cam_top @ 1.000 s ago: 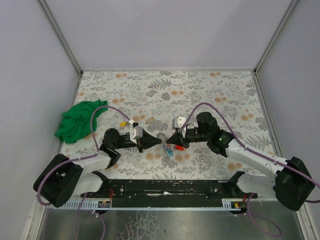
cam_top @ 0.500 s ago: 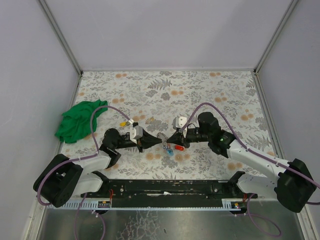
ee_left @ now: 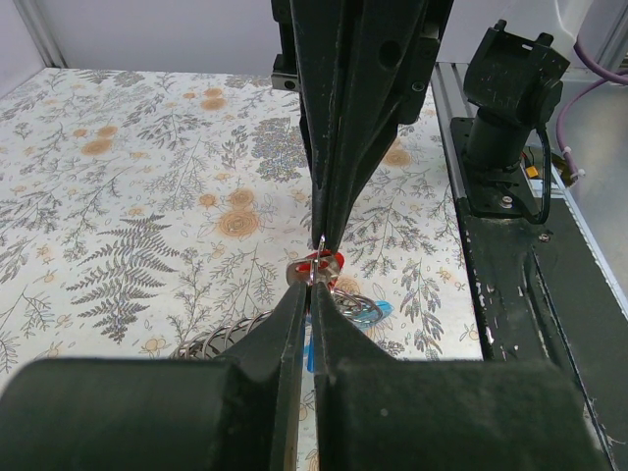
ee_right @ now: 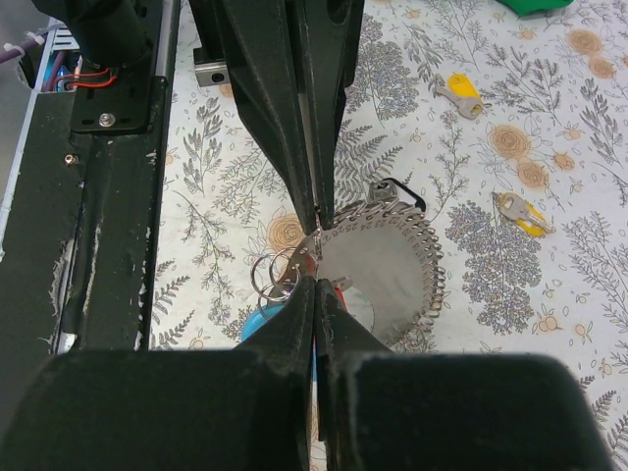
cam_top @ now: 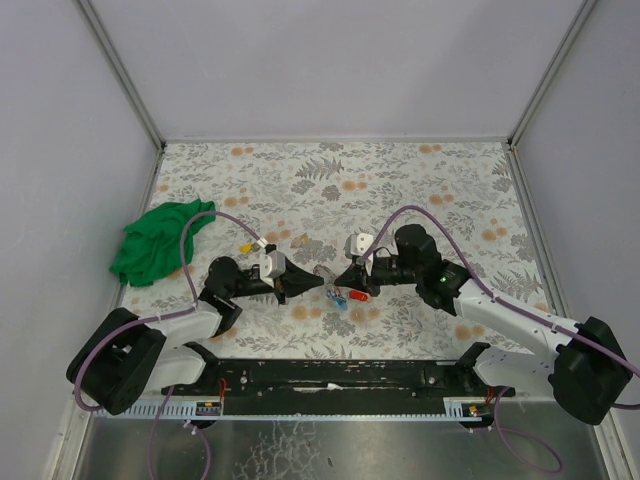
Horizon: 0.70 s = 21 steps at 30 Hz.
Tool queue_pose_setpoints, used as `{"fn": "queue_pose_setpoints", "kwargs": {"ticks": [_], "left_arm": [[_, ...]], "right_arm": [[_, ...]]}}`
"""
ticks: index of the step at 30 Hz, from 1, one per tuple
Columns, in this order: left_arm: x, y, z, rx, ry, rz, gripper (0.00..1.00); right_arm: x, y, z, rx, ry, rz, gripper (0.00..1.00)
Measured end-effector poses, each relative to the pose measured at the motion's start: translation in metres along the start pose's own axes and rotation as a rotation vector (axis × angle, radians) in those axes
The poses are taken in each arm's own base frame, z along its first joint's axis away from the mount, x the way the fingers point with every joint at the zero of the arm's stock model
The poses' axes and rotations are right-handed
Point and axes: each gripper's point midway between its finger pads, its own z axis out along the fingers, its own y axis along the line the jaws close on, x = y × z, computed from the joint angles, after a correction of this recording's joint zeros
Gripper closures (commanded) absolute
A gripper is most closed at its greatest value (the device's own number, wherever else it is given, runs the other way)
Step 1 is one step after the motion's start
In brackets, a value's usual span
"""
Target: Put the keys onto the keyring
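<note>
Left tool and right tool, both pressed together, meet tip-to-tip at the keyring wire, hold unclear; red key just below, nearer the right tool.

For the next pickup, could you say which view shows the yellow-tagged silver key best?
Right wrist: the yellow-tagged silver key lies clear, unobstructed. Top external shows only a yellow speck; left wrist misses it.
</note>
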Motion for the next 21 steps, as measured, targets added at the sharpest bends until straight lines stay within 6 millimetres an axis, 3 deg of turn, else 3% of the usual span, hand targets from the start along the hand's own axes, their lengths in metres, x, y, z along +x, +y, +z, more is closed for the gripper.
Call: {"fn": "queue_pose_setpoints", "kwargs": {"ticks": [21], "left_arm": [[0.0011, -0.0039, 0.0002, 0.022, 0.002, -0.015, 1.00]], "right_arm": [[0.0015, 0.0017, 0.0010, -0.012, 0.002, 0.005, 1.00]]}}
